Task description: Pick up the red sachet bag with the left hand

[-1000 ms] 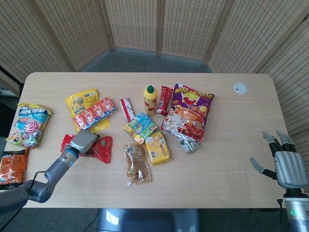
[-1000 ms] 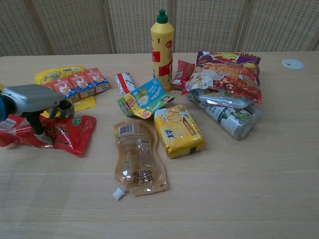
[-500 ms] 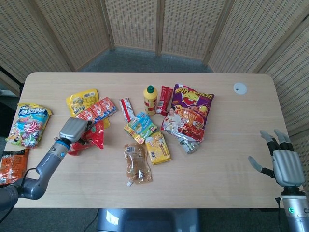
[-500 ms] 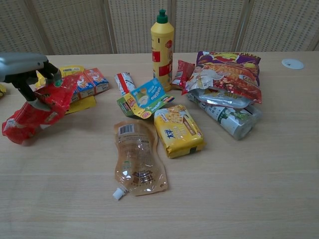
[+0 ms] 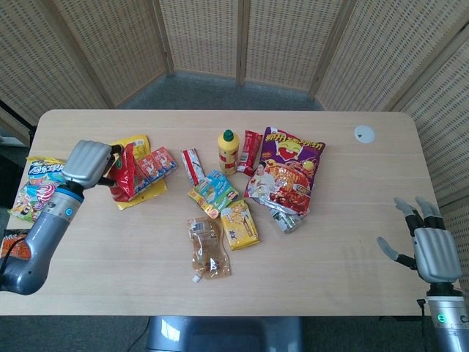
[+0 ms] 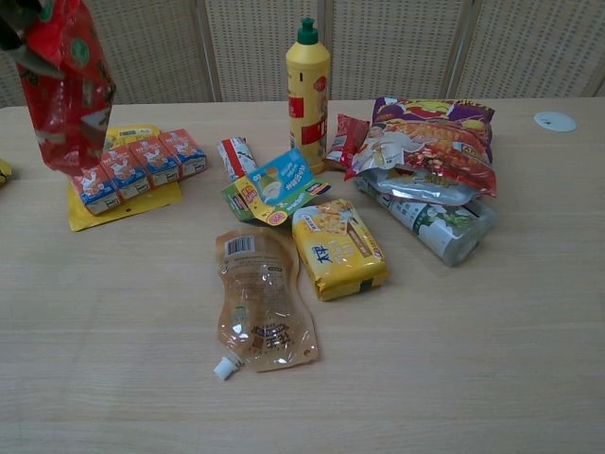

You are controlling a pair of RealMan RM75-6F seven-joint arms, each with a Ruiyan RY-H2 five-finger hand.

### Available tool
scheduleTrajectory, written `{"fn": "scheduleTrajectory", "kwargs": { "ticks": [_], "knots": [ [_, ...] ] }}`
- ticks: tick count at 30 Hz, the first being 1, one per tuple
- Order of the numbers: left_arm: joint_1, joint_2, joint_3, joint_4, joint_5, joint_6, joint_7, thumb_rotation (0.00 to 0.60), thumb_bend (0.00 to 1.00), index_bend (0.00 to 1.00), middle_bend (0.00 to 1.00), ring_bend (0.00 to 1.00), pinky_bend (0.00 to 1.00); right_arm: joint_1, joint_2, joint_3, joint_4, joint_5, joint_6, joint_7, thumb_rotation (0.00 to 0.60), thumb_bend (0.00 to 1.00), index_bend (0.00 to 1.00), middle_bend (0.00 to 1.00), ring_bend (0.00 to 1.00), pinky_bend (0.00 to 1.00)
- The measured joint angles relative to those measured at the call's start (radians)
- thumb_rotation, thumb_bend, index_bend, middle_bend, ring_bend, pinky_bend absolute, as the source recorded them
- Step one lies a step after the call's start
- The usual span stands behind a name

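Observation:
The red sachet bag (image 5: pixel 123 171) hangs in the air above the left part of the table, held from its top by my left hand (image 5: pixel 86 163). In the chest view the red sachet bag (image 6: pixel 64 91) dangles at the top left, and only a dark fingertip (image 6: pixel 13 36) of that hand shows at the frame corner. My right hand (image 5: pixel 429 246) hovers off the table's right front corner, fingers spread, holding nothing.
A yellow pouch with red cartons (image 5: pixel 150 167) lies under the lifted bag. A yellow bottle (image 5: pixel 228 151), a purple snack bag (image 5: pixel 289 170), a brown spout pouch (image 5: pixel 207 246) and a yellow packet (image 5: pixel 239 224) crowd the table's middle. A candy bag (image 5: pixel 40 192) lies at the left edge.
My left hand has lifted the red sachet bag off the table and carried it up and to the left. The right hand has barely moved.

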State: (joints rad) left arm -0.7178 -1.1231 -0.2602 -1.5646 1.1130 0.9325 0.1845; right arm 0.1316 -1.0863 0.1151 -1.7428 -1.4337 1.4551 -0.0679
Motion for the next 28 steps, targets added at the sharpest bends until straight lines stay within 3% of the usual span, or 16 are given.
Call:
{"fn": "scheduleTrajectory", "kwargs": {
  "ticks": [12, 28],
  "knots": [
    [-0.038, 0.18, -0.103, -0.149, -0.104, 0.018, 0.032, 0.6, 0.3, 0.92, 0.93, 1.0, 1.0, -0.011, -0.005, -0.009, 0.014, -0.019, 0.013, 0.028, 0.041, 0.26, 0.1, 0.25, 0.0, 0.0],
    [-0.052, 0.32, -0.147, -0.274, -0.184, 0.049, 0.05, 0.6, 0.3, 0.92, 0.93, 1.0, 1.0, -0.034, -0.014, -0.02, 0.023, -0.05, 0.052, 0.051, 0.036, 0.26, 0.1, 0.25, 0.0, 0.0]
  ]
}}
